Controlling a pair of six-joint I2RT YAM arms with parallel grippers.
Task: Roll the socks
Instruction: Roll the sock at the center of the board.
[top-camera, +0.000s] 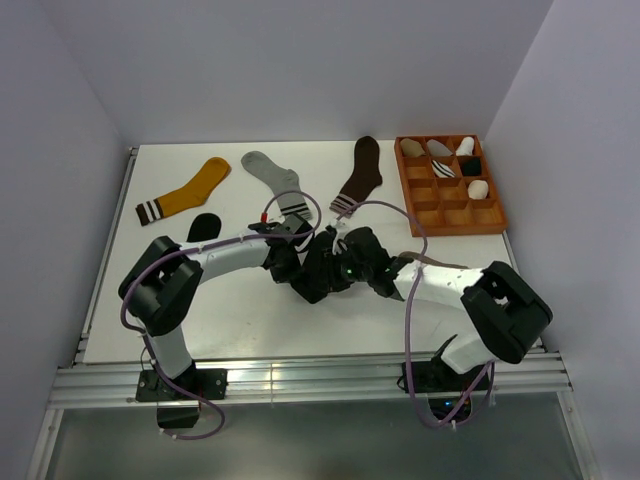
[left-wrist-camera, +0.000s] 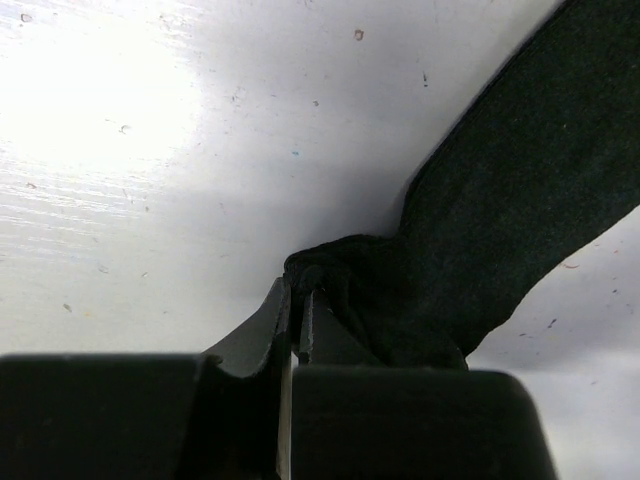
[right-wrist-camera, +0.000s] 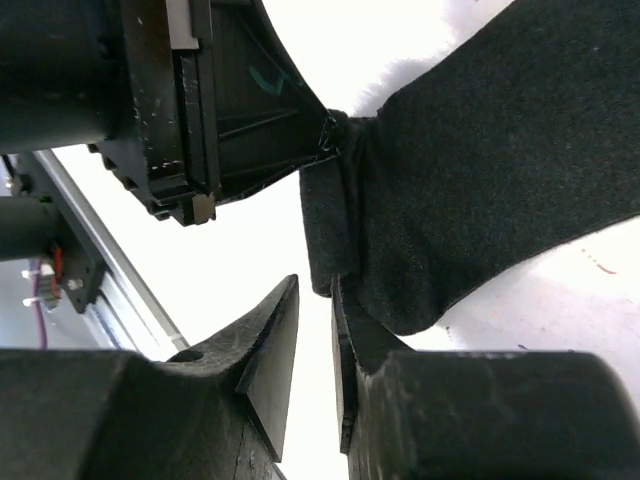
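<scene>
A charcoal-black sock (left-wrist-camera: 520, 190) lies on the white table, one end bunched into a fold. My left gripper (left-wrist-camera: 297, 292) is shut on that folded end. My right gripper (right-wrist-camera: 315, 285) faces it from the other side, open by a narrow gap with nothing between the fingers. Its right fingertip (right-wrist-camera: 345, 310) touches the sock's (right-wrist-camera: 480, 170) folded edge. In the top view both wrists meet at the table's middle and hide this sock. A small black sock (top-camera: 203, 226) lies flat at the left.
At the back lie a mustard-yellow sock (top-camera: 190, 190), a light grey sock (top-camera: 272, 178) and a dark brown sock (top-camera: 360, 172). An orange compartment tray (top-camera: 402, 190) at the back right holds several rolled socks. Walls close in the table's sides.
</scene>
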